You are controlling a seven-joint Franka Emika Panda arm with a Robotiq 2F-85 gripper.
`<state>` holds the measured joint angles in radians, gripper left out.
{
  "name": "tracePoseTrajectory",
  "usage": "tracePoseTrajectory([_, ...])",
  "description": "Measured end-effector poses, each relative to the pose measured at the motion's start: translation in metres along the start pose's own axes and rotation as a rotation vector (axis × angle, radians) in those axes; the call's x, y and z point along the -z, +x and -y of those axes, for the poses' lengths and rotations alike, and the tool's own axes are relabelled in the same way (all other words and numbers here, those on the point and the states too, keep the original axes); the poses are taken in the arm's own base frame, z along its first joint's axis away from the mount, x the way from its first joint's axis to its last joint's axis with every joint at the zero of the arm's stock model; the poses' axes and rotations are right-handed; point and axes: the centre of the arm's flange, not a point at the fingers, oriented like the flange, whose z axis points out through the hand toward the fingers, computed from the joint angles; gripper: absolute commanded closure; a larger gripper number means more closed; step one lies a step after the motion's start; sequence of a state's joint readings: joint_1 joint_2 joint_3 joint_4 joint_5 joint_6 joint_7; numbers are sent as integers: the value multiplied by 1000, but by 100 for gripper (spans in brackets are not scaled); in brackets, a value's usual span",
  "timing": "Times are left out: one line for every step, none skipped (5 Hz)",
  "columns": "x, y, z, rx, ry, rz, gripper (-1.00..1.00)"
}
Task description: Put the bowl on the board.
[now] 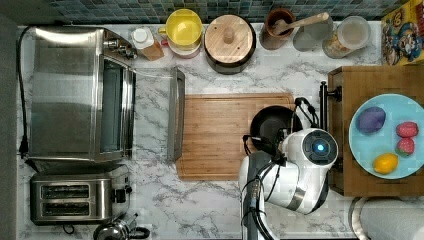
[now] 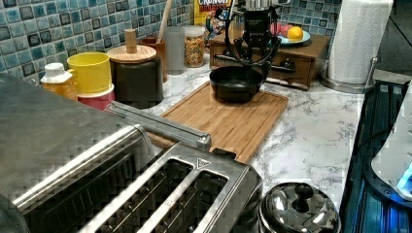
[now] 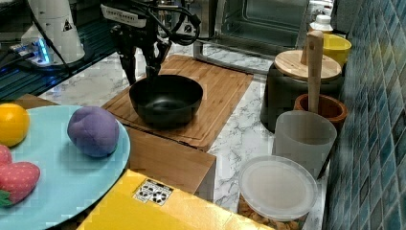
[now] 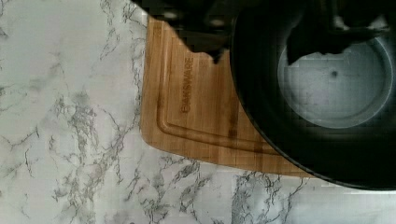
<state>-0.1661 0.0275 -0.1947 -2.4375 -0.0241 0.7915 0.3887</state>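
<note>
The matte-black bowl (image 1: pixel 270 125) (image 2: pixel 235 83) (image 3: pixel 165 99) (image 4: pixel 327 93) rests on the bamboo board (image 1: pixel 215 135) (image 2: pixel 228 121) (image 3: pixel 218 88) (image 4: pixel 196 107), at the end nearest the wooden tray. My gripper (image 3: pixel 141 76) (image 4: pixel 254 56) (image 2: pixel 255 60) stands over the bowl's rim. Both fingers are still above the wall. The fingers are spread wider than the rim, so the gripper is open. In the top view the white wrist (image 1: pixel 310 150) covers part of the bowl.
A wooden tray (image 1: pixel 350 165) holding a blue plate of toy fruit (image 1: pixel 387 135) stands just beyond the board. A black pot with a wooden lid (image 1: pixel 229 42), a yellow cup (image 1: pixel 183 27) and jars line the tiled wall. A toaster oven with its door open (image 1: pixel 175 115) borders the board's other end.
</note>
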Motion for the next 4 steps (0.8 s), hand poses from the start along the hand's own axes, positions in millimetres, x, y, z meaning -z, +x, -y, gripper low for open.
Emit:
tracePoseTrajectory([2,2,1,-4,6,-2,0])
tracePoseTrajectory([5,1,2,0,12,-5,0])
tracePoseTrajectory([4,-1,0,2,-12,5,0])
tracePoseTrajectory([-2,-5,-2,6,-49,21,0])
